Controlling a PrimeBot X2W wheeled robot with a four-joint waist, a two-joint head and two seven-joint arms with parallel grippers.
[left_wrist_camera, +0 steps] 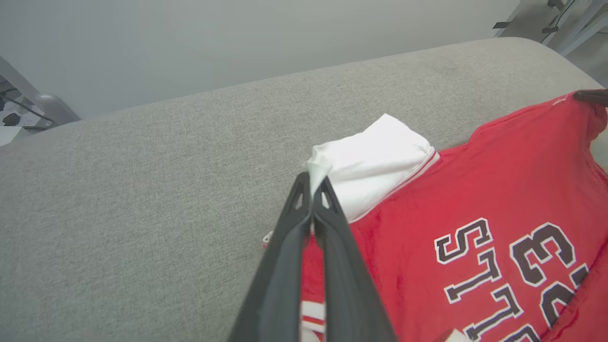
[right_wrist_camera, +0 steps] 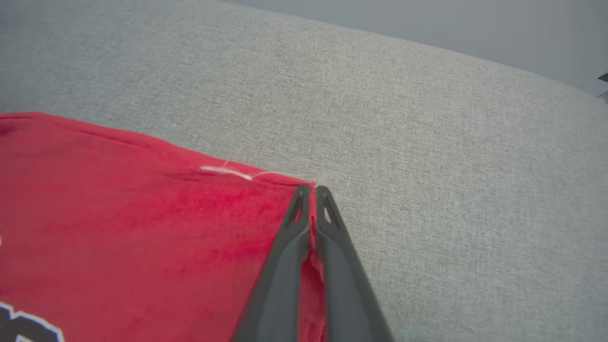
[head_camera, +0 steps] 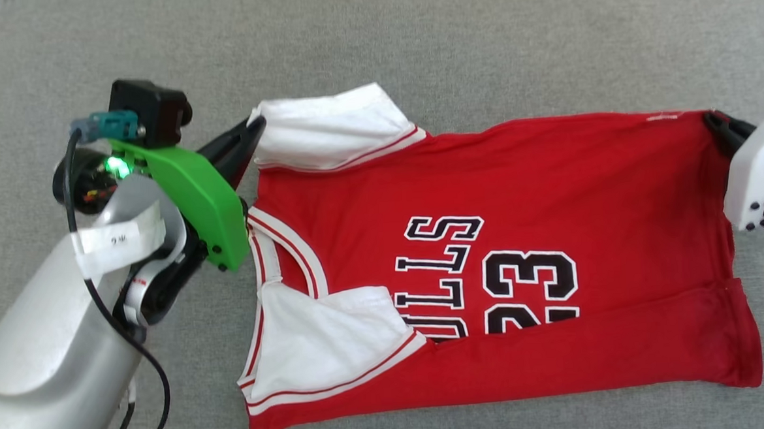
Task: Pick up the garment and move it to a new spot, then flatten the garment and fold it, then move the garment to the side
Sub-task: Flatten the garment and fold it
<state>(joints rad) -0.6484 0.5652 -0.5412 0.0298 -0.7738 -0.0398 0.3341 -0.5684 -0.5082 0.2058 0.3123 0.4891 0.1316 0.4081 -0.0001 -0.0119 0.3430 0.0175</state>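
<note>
Grey upholstered surface (head_camera: 412,43) is carrying the limp, light garment (head_camera: 550,186), left claw (head_camera: 250,126) pinching its white sleeve (head_camera: 325,132), right claw (head_camera: 710,119) pinching its hem corner (head_camera: 687,119).

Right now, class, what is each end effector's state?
Left end effector: shut on the garment, at its white sleeve.
Right end effector: shut on the garment's red corner.

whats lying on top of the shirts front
A folded-over red strip of the shirt and one white sleeve lie on its front. They cover the near part of the black letters and number, so the full print cannot be read.
</note>
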